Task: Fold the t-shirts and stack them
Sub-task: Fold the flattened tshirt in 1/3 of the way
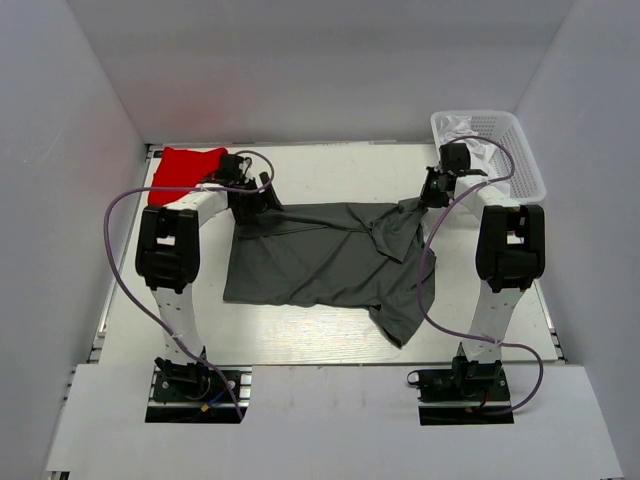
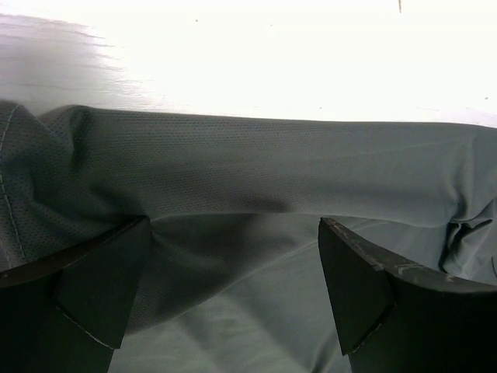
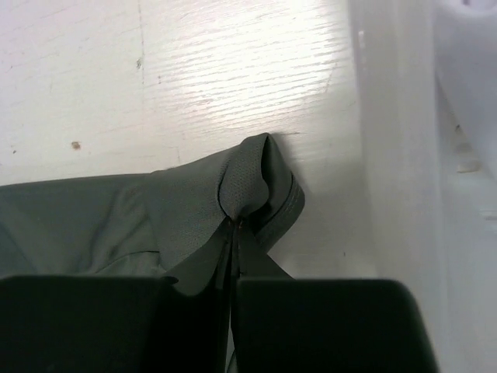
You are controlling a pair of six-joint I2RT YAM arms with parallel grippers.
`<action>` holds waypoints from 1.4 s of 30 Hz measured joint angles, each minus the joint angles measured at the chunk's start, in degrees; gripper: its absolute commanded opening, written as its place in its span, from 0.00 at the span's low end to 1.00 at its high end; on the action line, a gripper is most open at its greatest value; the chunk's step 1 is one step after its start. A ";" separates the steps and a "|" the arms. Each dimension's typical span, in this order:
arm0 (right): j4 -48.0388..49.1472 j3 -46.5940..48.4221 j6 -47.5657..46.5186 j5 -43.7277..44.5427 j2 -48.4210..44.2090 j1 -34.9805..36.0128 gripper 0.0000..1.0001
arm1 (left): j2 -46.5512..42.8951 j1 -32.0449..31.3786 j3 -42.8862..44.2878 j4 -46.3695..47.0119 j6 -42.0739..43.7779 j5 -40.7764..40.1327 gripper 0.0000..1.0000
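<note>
A dark grey t-shirt (image 1: 320, 258) lies spread on the white table, with one sleeve trailing toward the front right. My left gripper (image 1: 252, 200) is over the shirt's far left corner. In the left wrist view it (image 2: 233, 229) is open, its fingers wide apart with grey cloth (image 2: 256, 155) below and between them. My right gripper (image 1: 432, 192) is at the shirt's far right corner. In the right wrist view it (image 3: 235, 233) is shut on a pinched fold of the grey cloth (image 3: 245, 183). A folded red t-shirt (image 1: 185, 170) lies at the far left.
A white plastic basket (image 1: 520, 150) with pale cloth inside stands at the far right, just beyond my right gripper; its wall shows in the right wrist view (image 3: 396, 155). White walls enclose the table on three sides. Purple cables loop from both arms.
</note>
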 measured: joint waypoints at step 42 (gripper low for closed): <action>5.57 -3.39 -0.59 -12.24 -5.73 -2.36 0.90 | -2.69 -0.39 1.29 -5.57 2.25 -1.95 1.00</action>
